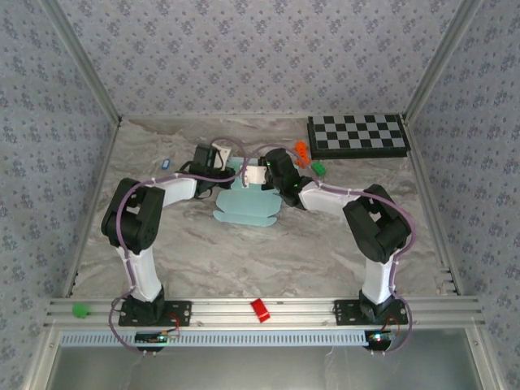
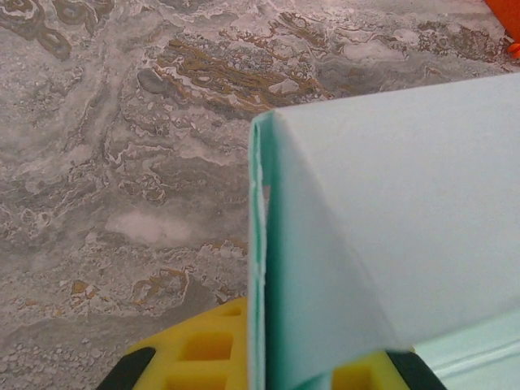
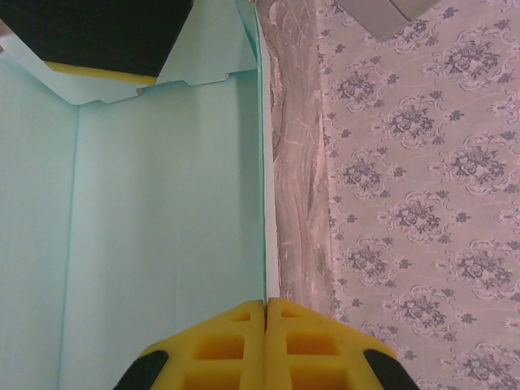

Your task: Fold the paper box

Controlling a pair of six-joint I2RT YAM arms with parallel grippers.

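My overhead camera looks down and forward from behind my rig over the whole table (image 1: 244, 260), while each wrist camera sits very close to the paper box (image 1: 244, 210), the left facing tabletop, the right seemingly sideways toward the wall (image 3: 422, 203), both sharing that card.

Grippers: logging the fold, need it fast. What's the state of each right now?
Left gripper: closed on a raised box flap.
Right gripper: closed on the box's edge.

Marbled grey tabletop (image 1: 244, 260) enclosed by floral-patterned walls (image 1: 268, 49).
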